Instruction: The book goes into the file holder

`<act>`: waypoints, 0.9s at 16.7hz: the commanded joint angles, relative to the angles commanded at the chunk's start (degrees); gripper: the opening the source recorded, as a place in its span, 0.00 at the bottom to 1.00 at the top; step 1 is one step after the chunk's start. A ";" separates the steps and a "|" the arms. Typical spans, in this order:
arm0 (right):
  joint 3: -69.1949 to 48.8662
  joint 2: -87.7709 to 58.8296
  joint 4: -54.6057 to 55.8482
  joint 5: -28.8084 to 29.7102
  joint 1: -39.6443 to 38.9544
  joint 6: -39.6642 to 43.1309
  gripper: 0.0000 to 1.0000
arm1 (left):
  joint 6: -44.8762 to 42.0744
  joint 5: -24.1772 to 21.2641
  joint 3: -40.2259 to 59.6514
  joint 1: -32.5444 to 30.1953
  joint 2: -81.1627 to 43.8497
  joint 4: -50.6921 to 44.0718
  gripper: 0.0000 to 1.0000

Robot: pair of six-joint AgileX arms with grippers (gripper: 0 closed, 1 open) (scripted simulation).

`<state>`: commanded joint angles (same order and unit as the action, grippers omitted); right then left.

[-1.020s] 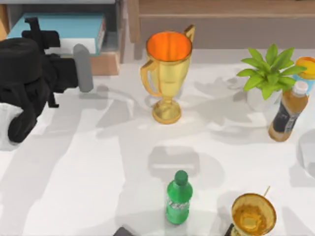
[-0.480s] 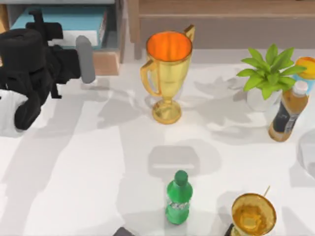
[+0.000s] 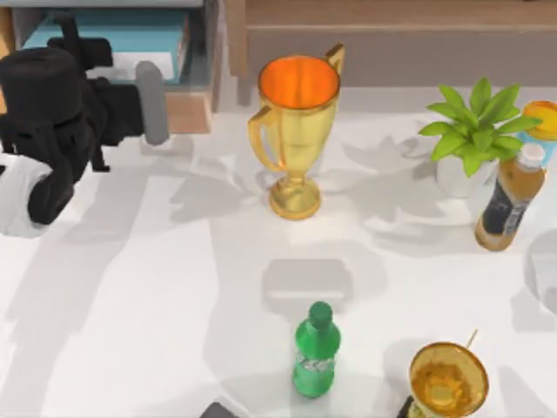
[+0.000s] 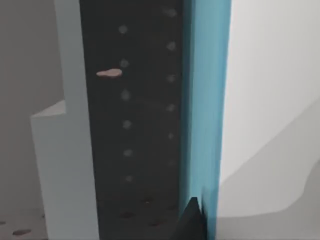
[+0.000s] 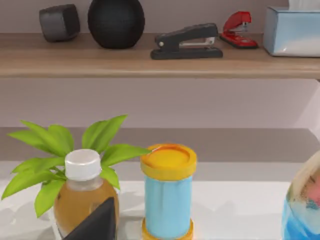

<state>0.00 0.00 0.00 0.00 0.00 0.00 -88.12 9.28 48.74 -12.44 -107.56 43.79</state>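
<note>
The light blue book (image 3: 122, 37) lies inside the grey file holder (image 3: 190, 111) at the table's back left corner, its white page edges facing the table front. My left gripper (image 3: 150, 97) reaches into the holder from the left and is shut on the book. In the left wrist view the book's blue cover (image 4: 206, 100) runs beside the holder's dark dotted wall (image 4: 135, 125), with a dark fingertip (image 4: 192, 220) against the cover. My right arm is parked; one dark fingertip (image 5: 95, 222) shows off to one side, the gripper open and holding nothing.
A gold trophy (image 3: 296, 131) stands right of the holder, before a brown wooden shelf (image 3: 392, 35). A potted plant (image 3: 474, 131), a tea bottle (image 3: 509, 196) and a yellow-lidded can (image 3: 541, 122) sit far right. A green bottle (image 3: 315, 353) and a small gold cup (image 3: 448, 379) stand in front.
My left arm has shifted slightly toward the back and right, and the book has slid with it a little deeper into the file holder. Everything else is still.
</note>
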 joint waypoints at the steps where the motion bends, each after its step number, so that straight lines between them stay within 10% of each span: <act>1: 0.00 0.00 0.00 0.00 0.00 0.00 1.00 | 0.00 0.00 0.00 0.00 0.00 0.00 0.30; 10: 0.00 0.00 0.00 0.00 0.00 0.00 1.00 | 0.00 0.00 0.00 0.00 0.00 0.00 0.98; 15: 0.00 0.00 0.00 0.00 0.00 0.00 1.00 | 0.00 0.00 0.00 0.00 0.00 0.00 1.00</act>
<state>0.00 0.00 0.00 0.00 0.00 0.00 -88.12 9.28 48.74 -12.44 -107.56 43.79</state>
